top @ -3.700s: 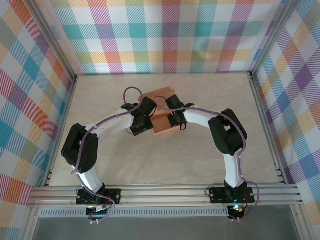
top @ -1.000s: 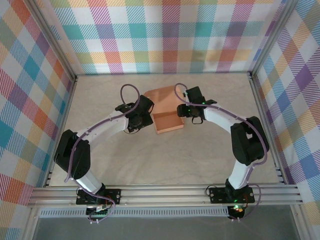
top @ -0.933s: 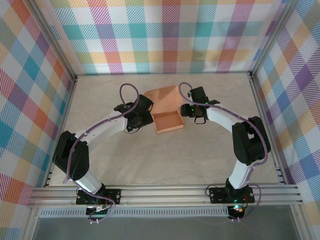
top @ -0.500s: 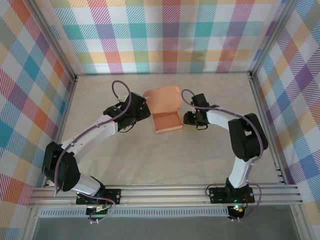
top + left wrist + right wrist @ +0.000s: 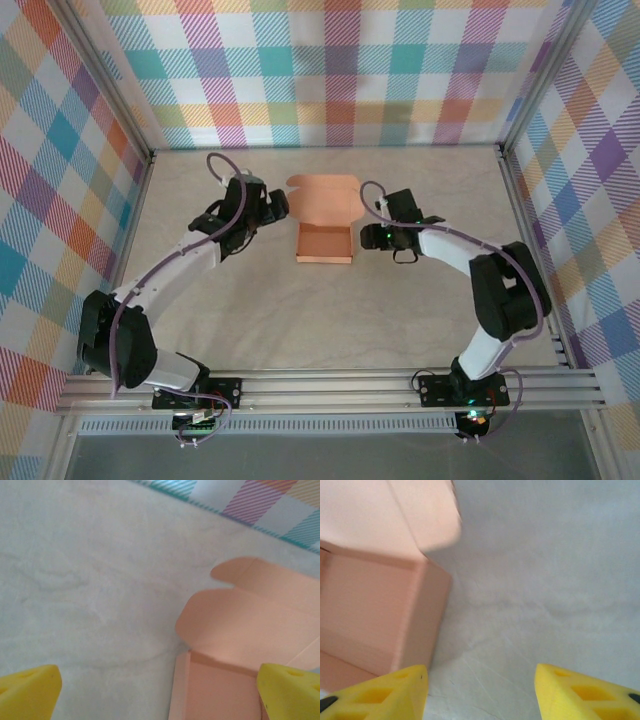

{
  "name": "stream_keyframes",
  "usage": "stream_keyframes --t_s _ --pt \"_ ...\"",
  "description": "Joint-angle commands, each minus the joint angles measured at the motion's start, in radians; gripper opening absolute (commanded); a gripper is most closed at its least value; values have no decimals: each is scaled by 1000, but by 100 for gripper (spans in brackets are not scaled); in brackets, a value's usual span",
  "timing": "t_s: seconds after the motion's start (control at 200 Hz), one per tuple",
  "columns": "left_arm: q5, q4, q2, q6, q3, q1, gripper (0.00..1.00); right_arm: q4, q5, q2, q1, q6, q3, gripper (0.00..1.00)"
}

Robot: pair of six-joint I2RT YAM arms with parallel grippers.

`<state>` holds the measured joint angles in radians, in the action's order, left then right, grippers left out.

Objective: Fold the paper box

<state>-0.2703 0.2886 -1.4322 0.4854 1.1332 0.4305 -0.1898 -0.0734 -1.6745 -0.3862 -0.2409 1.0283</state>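
Note:
The paper box is a salmon-orange open tray in the middle of the table, with its lid laid back toward the far wall. My left gripper hovers just left of the lid, open wide and holding nothing. In the left wrist view the box fills the lower right, between and beyond my left gripper. My right gripper sits at the tray's right wall, open. In the right wrist view the box's wall stands beside the left fingertip, with bare table inside my right gripper.
The pale marbled table is walled by plaid panels on the left, the far side and the right. An aluminium rail with both arm bases runs along the near edge.
My left gripper opened fully and drew back to the left, off the box. The box turned square and slid slightly left. My right gripper rose beside the tray's right wall.

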Motion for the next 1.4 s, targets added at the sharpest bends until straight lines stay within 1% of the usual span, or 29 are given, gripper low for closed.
stream_keyframes --t_s 0.0,0.035,0.085,0.135,0.18,0.24,0.29,0.365,0.425,0.5,0.555,0.635,0.75,0.83,0.9,0.96,1.04,1.1,1.125,1.22,1.27,1.31,1.345,1.395 --pt "57 -75 -20 -59 39 -58 100 51 -200 13 55 99 48 61" --pt "106 -85 -24 -63 44 -77 100 51 -270 -1 74 123 74 62" --pt "229 -134 -17 -83 29 -104 100 56 -351 -29 97 167 107 63" --pt "313 -193 -4 -85 -2 -128 100 70 -426 -68 121 233 135 63" --pt "383 -243 4 -84 -28 -148 100 66 -543 -111 146 307 173 62" --pt "434 -264 3 -79 -45 -169 100 -20 -676 -178 174 436 268 61" --pt "479 -285 6 -81 -60 -185 100 -104 -725 -235 193 504 358 60" --pt "526 -313 17 -77 -88 -199 100 -256 -737 -314 204 630 492 60" --pt "530 -334 40 -80 -113 -200 100 -308 -694 -366 206 688 568 59" --pt "544 -346 67 -81 -138 -200 100 -352 -692 -413 207 763 633 59" --pt "559 -366 88 -82 -166 -200 100 -370 -715 -438 207 831 668 58" --pt "547 -371 122 -84 -198 -200 100 -405 -745 -486 208 900 736 56" --pt "521 -338 163 -97 -224 -202 100 -596 -841 -579 208 1011 908 52" --pt "517 -316 184 -109 -231 -205 100 -693 -883 -617 208 1077 975 47" --pt "523 -308 196 -118 -235 -205 100 -744 -888 -626 208 1119 993 41" --pt "533 -311 200 -124 -236 -207 100 -770 -888 -630 208 1145 997 32" --pt "544 -321 198 -121 -236 -207 100 -790 -880 -631 207 1165 997 25" --pt "557 -330 192 -121 -232 -208 100 -800 -866 -632 205 1178 996 23" --pt "557 -328 188 -120 -229 -208 100 -805 -858 -631 205 1184 995 21" --pt "559 -326 178 -117 -216 -207 100 -800 -822 -631 201 1189 994 21" --pt "557 -324 175 -118 -212 -207 100 -778 -799 -631 199 1177 990 25" --pt "556 -327 174 -119 -211 -206 100 -757 -781 -632 195 1166 985 26" --pt "554 -328 173 -118 -212 -207 100 -749 -773 -634 195 1166 985 25" --pt "552 -328 174 -120 -211 -208 100 -752 -777 -638 194 1166 988 20"
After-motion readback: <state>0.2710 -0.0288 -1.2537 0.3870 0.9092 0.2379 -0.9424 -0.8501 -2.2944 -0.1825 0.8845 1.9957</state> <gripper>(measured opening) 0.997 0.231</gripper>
